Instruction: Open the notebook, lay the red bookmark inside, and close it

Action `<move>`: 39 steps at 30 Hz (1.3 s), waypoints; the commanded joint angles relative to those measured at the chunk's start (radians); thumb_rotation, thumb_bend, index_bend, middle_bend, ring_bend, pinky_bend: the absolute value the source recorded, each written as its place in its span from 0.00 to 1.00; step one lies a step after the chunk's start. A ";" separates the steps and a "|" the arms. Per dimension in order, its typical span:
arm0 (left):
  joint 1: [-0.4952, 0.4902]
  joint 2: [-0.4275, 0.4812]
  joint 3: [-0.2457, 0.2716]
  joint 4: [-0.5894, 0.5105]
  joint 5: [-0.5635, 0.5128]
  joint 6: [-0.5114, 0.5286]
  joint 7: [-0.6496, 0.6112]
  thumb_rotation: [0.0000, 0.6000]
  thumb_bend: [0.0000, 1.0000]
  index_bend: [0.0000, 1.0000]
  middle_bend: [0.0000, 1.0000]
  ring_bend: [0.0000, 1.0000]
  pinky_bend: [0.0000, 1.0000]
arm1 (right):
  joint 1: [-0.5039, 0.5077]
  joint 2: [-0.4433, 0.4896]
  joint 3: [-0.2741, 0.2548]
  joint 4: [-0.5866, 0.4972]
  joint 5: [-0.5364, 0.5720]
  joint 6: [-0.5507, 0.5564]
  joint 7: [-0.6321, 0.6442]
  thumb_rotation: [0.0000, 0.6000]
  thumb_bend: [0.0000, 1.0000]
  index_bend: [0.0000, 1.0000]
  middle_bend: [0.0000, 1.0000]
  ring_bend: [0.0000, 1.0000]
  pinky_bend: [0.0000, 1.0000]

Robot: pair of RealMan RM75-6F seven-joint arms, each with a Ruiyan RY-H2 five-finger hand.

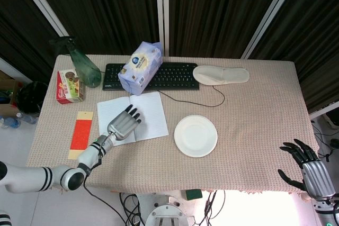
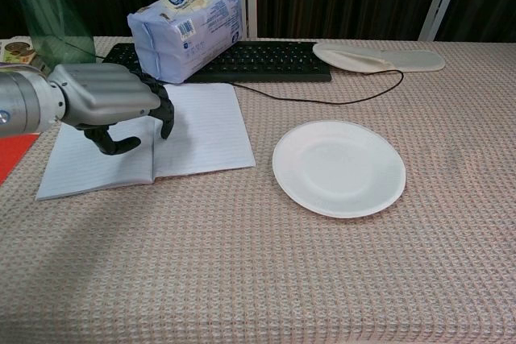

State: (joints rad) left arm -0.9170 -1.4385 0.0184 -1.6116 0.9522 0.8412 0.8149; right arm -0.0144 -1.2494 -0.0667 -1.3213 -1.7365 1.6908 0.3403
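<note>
At the far left of the table (image 1: 254, 130) we see a snack box (image 1: 70, 85) and a green spray bottle (image 1: 82, 66). In front of them the red bookmark (image 1: 80, 134) lies flat on the cloth, just left of the notebook (image 1: 151, 116) and apart from it. The notebook lies open, its lined pages spread flat. Our left hand (image 1: 124, 125) sits over the middle of those pages with nothing in its grasp; in the chest view its fingers (image 2: 164, 110) curl downward, tips at or just above the paper, and we cannot tell whether they touch. Behind the notebook are a tissue pack (image 1: 140, 68) and a black keyboard (image 1: 175, 75). Farther right come a white plate (image 1: 196, 135) and a white slipper (image 1: 221, 74). Our right hand (image 1: 307, 166) hangs off the table's right front corner, fingers spread, holding nothing.
</note>
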 commanded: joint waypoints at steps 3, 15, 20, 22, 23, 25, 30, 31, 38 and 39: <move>-0.009 -0.012 0.000 0.001 0.025 0.004 -0.020 1.00 0.50 0.32 0.17 0.09 0.09 | 0.000 0.002 0.001 -0.001 0.002 0.001 0.001 1.00 0.21 0.29 0.21 0.10 0.19; 0.111 0.143 0.027 -0.060 0.123 0.156 -0.166 1.00 0.49 0.31 0.17 0.09 0.09 | 0.008 0.007 0.005 0.001 -0.001 -0.004 0.010 1.00 0.21 0.29 0.21 0.10 0.19; 0.174 0.189 0.109 0.007 0.190 0.184 -0.147 1.00 0.29 0.29 0.15 0.09 0.08 | 0.019 0.004 0.005 0.000 -0.007 -0.015 0.007 1.00 0.21 0.29 0.21 0.10 0.19; 0.195 0.198 0.153 0.061 0.267 0.189 -0.151 1.00 0.23 0.28 0.11 0.08 0.08 | 0.023 0.003 0.005 -0.002 -0.010 -0.019 0.002 1.00 0.21 0.29 0.21 0.10 0.19; 0.205 0.200 0.170 0.087 0.293 0.195 -0.143 1.00 0.21 0.27 0.09 0.07 0.08 | 0.024 0.003 0.005 -0.004 -0.012 -0.021 0.000 1.00 0.21 0.29 0.21 0.10 0.19; 0.228 0.203 0.196 0.126 0.338 0.201 -0.158 1.00 0.21 0.26 0.07 0.05 0.08 | 0.028 0.003 0.004 -0.010 -0.017 -0.022 -0.007 1.00 0.21 0.29 0.21 0.10 0.19; 0.264 0.206 0.225 0.204 0.438 0.212 -0.251 1.00 0.16 0.24 0.02 0.03 0.08 | 0.033 0.005 0.003 -0.024 -0.023 -0.025 -0.023 1.00 0.21 0.29 0.21 0.10 0.19; 0.268 0.205 0.233 0.226 0.468 0.216 -0.258 1.00 0.15 0.23 0.02 0.03 0.08 | 0.034 0.007 0.002 -0.029 -0.024 -0.026 -0.028 1.00 0.21 0.29 0.21 0.10 0.19; 0.288 0.200 0.260 0.305 0.573 0.208 -0.277 1.00 0.15 0.21 0.00 0.02 0.08 | 0.030 0.012 0.001 -0.043 -0.023 -0.021 -0.040 1.00 0.21 0.29 0.21 0.10 0.19; 0.288 0.199 0.262 0.310 0.583 0.202 -0.281 1.00 0.15 0.21 0.00 0.02 0.08 | 0.030 0.012 0.001 -0.042 -0.022 -0.021 -0.039 1.00 0.21 0.29 0.21 0.10 0.19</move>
State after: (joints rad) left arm -0.6331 -1.2379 0.2753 -1.3080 1.5264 1.0487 0.5411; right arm 0.0154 -1.2377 -0.0660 -1.3636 -1.7586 1.6700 0.3010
